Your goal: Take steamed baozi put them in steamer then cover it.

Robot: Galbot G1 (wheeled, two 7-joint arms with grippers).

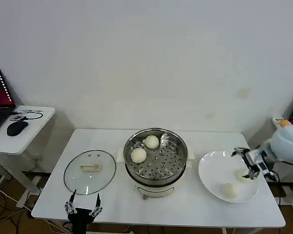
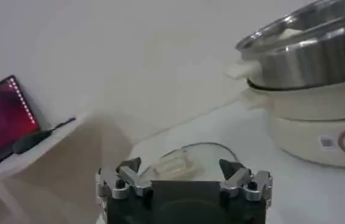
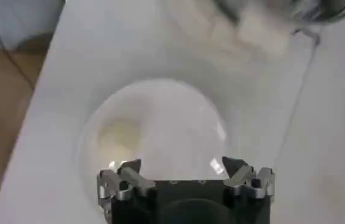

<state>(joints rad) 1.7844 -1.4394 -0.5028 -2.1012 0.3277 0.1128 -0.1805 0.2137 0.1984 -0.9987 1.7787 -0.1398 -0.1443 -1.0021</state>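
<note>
Head view: two steamed baozi sit in the steamer mid-tabletop; two more lie on the white plate, under the right gripper, fingers spread. The cover lies left, beside the parked, spread left gripper.

Two baozi sit in the open steamer, two on the plate, cover lying left.

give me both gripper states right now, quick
Left gripper: open, holding nothing, parked at the table's near edge by the glass cover.
Right gripper: open, empty, over the white plate above a baozi.
</note>
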